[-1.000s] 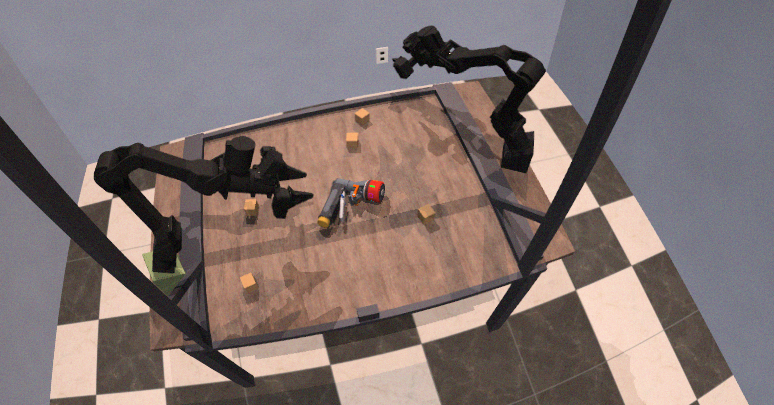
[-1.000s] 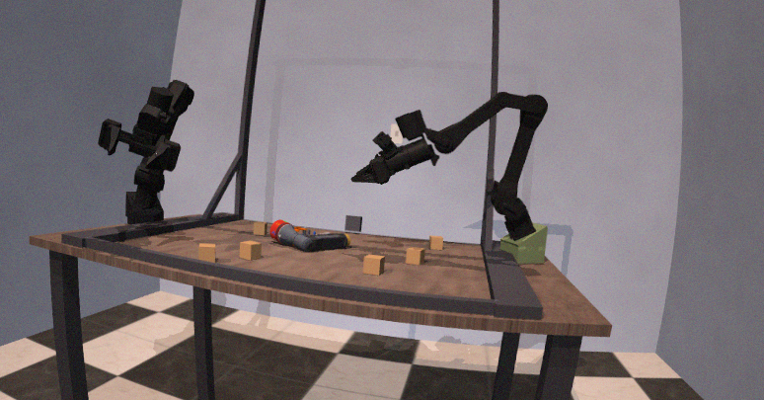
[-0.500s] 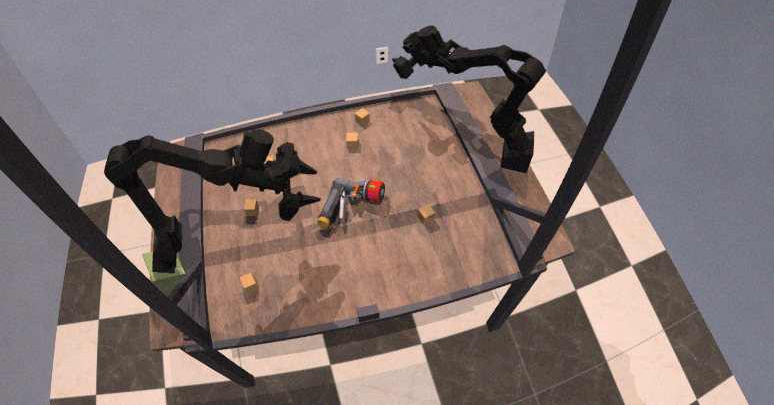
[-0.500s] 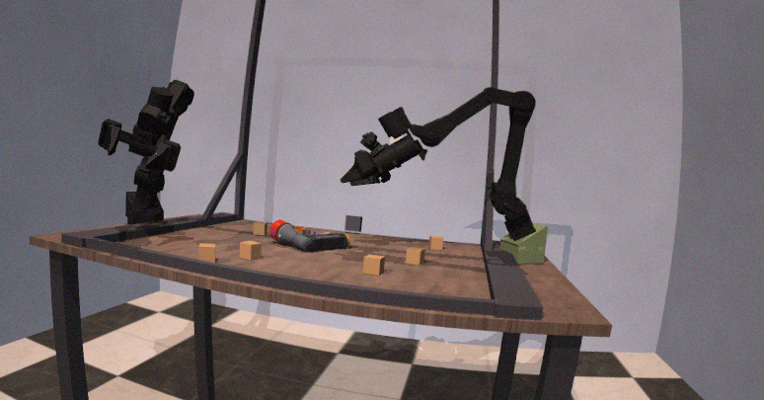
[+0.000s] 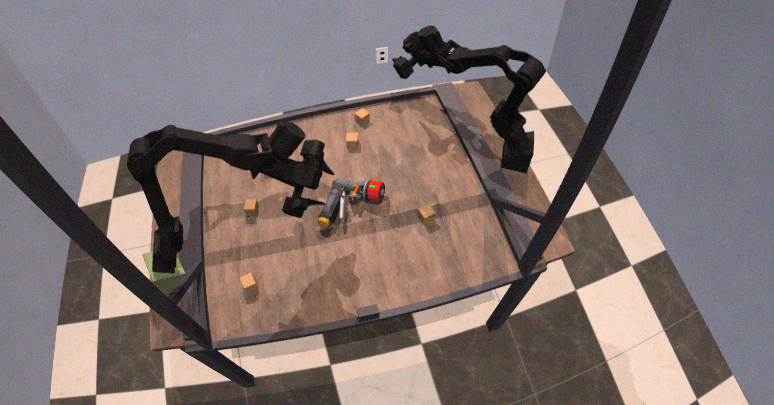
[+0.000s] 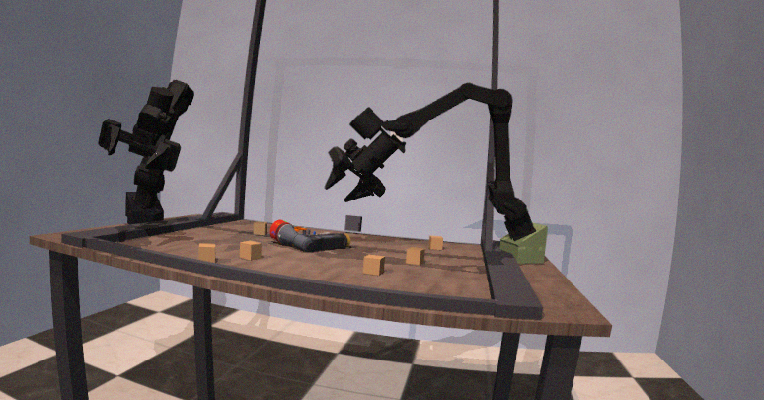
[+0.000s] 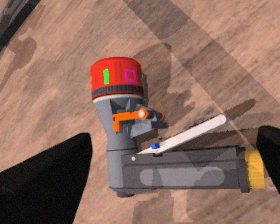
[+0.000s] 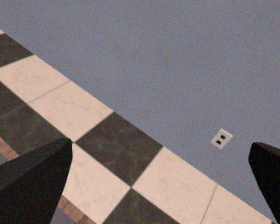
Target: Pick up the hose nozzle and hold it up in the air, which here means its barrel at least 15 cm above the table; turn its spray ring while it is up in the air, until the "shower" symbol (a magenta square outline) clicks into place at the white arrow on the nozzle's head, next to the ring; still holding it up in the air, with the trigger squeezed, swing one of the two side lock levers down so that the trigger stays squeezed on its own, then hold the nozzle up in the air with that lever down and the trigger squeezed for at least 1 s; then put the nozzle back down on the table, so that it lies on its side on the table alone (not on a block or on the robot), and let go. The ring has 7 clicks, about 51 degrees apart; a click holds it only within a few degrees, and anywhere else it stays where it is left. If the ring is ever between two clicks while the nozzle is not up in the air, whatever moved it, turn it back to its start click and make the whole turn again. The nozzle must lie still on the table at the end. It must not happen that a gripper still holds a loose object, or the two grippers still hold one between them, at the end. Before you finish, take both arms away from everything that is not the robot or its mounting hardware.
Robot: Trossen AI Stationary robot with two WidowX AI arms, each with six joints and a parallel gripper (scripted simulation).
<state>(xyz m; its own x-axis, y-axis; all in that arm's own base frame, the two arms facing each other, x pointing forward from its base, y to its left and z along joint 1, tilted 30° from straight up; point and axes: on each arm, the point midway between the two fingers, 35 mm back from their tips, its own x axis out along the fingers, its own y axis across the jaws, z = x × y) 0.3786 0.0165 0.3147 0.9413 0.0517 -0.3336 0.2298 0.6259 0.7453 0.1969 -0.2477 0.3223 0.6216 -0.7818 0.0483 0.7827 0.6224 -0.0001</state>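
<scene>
The hose nozzle (image 5: 331, 199) (image 6: 299, 240) (image 7: 181, 172) lies on its side on the table. Its red spray ring (image 5: 373, 191) (image 6: 278, 228) (image 7: 116, 67) shows a green bar (image 7: 106, 76) and the magenta square (image 7: 130, 76) in the left wrist view. I cannot make out the white arrow. The white trigger (image 5: 341, 207) (image 7: 193, 134) stands out from the grey handle, and an orange lever (image 7: 125, 118) sits at the neck. My left gripper (image 5: 327, 188) (image 6: 337, 194) (image 7: 174, 139) is open and empty above the nozzle. My right gripper (image 8: 163, 150) is open and empty, high and away.
Several small wooden blocks (image 5: 352, 140) (image 5: 426, 214) (image 5: 250, 207) (image 5: 248, 282) (image 6: 373, 264) stand around the nozzle on the table (image 5: 292, 304). A dark frame rail (image 5: 303, 332) borders it, with upright posts (image 5: 595, 147). A green wedge (image 5: 162, 278) (image 6: 526, 250) lies under the left arm's base.
</scene>
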